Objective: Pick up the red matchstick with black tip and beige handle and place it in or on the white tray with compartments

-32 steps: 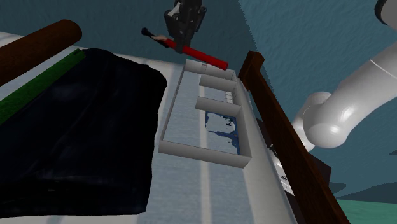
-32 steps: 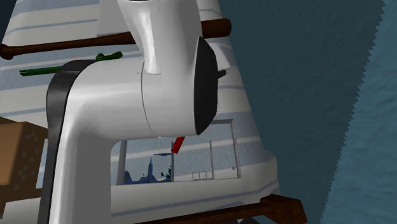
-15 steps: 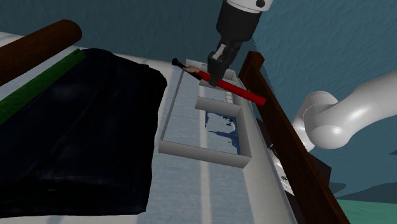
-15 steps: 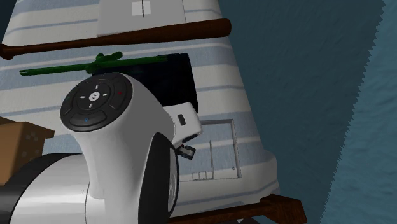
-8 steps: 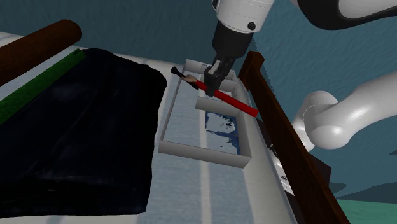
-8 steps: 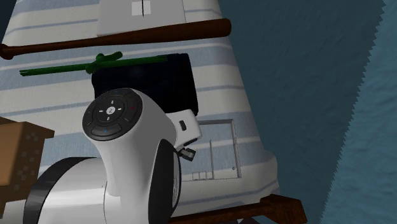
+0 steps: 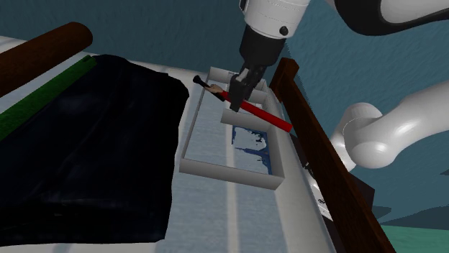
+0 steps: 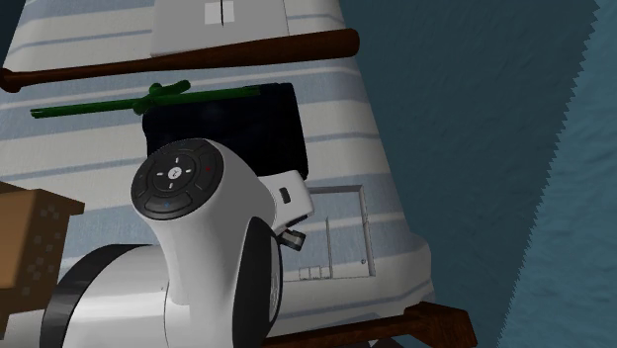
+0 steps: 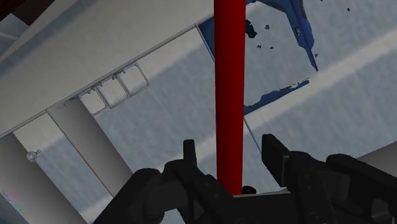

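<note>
- Since a second ago the jaws have sunk with the matchstick [image 7: 259, 113] toward the white tray [image 7: 229, 173]. Over the last half second I see almost no shift beyond a slight nudge of the arm's dark round cap [image 8: 176, 178] in the second exterior view.
- From the shoulder view I get the stick's whole length: a red shaft, a short beige part and a black tip, slanting across the tray's far compartments.
- Its black tip juts past the tray wall on the shoulder view's left. Its red end reaches the opposite wall, just beside a dark wooden rail [image 7: 325, 162].
- From that angle I cannot tell whether the stick rests on the walls or hangs just above them.
- The wrist view settles the jaws: they are released. The two black fingers [image 9: 273, 156] stand apart, with pale tray floor showing on each side of the red shaft, and neither touches it.
- That view also shows small square compartments beside the stick. The shoulder view adds a ragged blue patch [image 7: 263, 157] in a nearer compartment.
- In the second exterior view the arm's big white link [image 8: 198, 287] stands in front of much of the tray, and a brown box [image 8: 30, 232] sits at that view's left edge.
- Beside the tray, on the shoulder view's left, lie a black mat [image 7: 93, 158], a green strip [image 7: 39, 102] and a brown roll [image 7: 43, 52].
</note>
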`<control>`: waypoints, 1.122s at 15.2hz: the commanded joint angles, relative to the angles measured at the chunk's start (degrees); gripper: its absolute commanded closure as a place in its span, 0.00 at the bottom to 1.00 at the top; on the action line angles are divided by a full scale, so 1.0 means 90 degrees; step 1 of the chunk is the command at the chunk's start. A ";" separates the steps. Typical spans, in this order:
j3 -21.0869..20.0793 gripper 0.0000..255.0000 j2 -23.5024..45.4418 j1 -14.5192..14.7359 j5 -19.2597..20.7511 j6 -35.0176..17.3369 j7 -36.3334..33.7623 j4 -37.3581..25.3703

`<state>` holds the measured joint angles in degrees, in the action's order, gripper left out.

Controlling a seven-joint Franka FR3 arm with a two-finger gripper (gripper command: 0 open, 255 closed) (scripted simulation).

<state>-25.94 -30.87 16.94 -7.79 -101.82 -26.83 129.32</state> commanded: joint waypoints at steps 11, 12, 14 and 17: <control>0.0059 0.00 0.0069 -0.0038 0.0067 0.0793 -0.0035 -0.0840; 0.0059 0.00 0.0069 -0.0038 0.0067 0.0793 -0.0035 -0.0841; 0.0059 0.00 0.0070 -0.0038 0.0067 0.0793 -0.0035 -0.0841; 0.0060 0.00 0.0069 -0.0038 0.0067 0.0791 -0.0035 -0.0839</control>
